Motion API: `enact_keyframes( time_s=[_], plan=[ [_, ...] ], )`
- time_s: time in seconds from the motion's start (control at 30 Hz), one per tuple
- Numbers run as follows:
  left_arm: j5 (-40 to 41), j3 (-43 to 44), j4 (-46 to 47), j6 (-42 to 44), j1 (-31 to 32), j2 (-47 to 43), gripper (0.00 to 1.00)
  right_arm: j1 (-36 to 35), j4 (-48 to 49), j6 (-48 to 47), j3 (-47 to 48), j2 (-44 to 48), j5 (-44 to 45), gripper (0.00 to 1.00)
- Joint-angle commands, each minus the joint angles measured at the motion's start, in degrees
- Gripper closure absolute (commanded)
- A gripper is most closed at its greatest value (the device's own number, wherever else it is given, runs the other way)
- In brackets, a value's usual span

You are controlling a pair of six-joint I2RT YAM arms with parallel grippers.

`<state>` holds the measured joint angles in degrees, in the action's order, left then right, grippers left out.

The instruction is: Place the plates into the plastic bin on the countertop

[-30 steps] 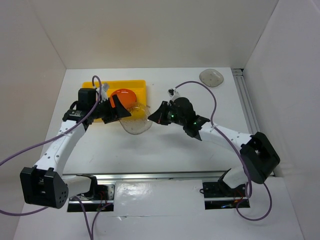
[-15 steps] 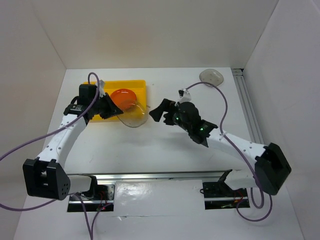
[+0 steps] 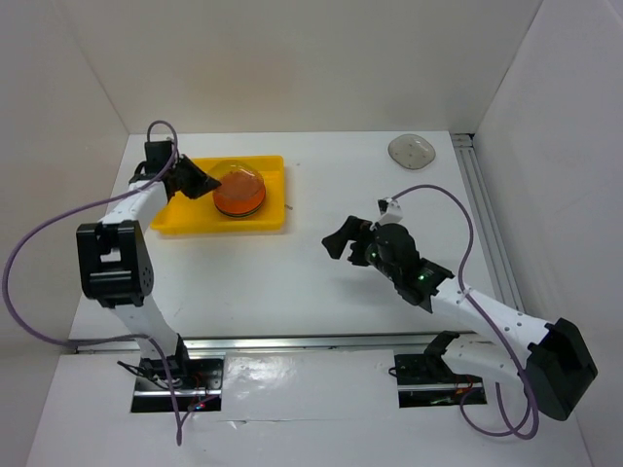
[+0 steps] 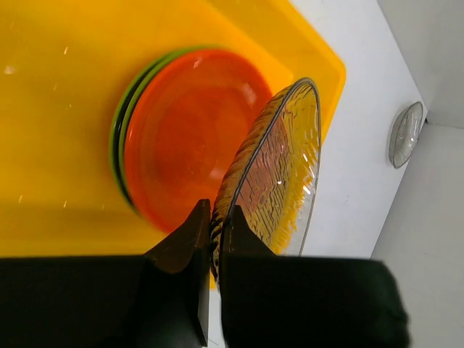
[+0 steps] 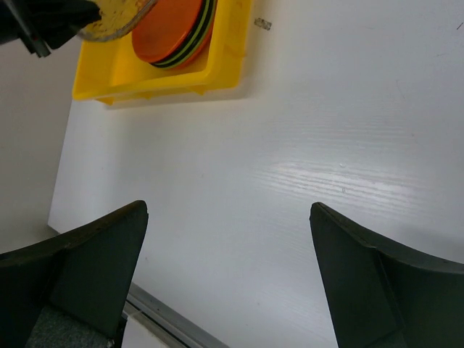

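Note:
The yellow plastic bin (image 3: pixel 185 219) lies at the back left of the white countertop (image 3: pixel 292 277). In it is a stack of plates with an orange one (image 4: pixel 181 138) on top and a green rim (image 4: pixel 119 138) below. My left gripper (image 3: pixel 200 181) is shut on the rim of a translucent smoky plate (image 4: pixel 283 167), held tilted just above the stack. My right gripper (image 3: pixel 337 243) hangs open and empty over the middle of the countertop, well right of the bin (image 5: pixel 217 72). Another translucent plate (image 3: pixel 411 150) rests at the back right corner.
White walls close in the left, back and right sides. A metal rail (image 3: pixel 292 341) runs along the front edge and another (image 3: pixel 484 209) along the right side. A tiny scrap (image 5: pixel 262 24) lies just right of the bin.
My left gripper closed on the translucent plate and carried it left and back over the stack in the bin. My right gripper let it go, opened wide and drew back to the right.

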<state>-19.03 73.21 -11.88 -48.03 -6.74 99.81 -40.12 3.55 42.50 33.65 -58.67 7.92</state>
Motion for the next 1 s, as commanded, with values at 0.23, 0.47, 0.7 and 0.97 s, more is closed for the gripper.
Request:
enact_keyframes(
  time_s=[0.23,0.47,0.7,0.97],
  plan=[
    [-2.77,7.57,3.71,0.49,-1.08,6.54,0.53,-0.05,1.45,-1.28,-0.95,1.02,-0.36,0.0],
    [-3.64,5.8,0.37,-0.05,-0.55,-0.22,0.0,-0.05,0.59,-1.98,2.03,-1.27,-0.45,0.0],
    [11.63,12.03,-17.95,4.87,6.11,-12.17,0.0,14.95,5.58,-1.03,2.03,-7.67,-5.97,0.0],
    [6.03,2.49,-26.35,12.34,2.61,-20.61,0.0,34.66,14.99,2.32,8.44,-32.25,-11.47,0.0]
  ],
)
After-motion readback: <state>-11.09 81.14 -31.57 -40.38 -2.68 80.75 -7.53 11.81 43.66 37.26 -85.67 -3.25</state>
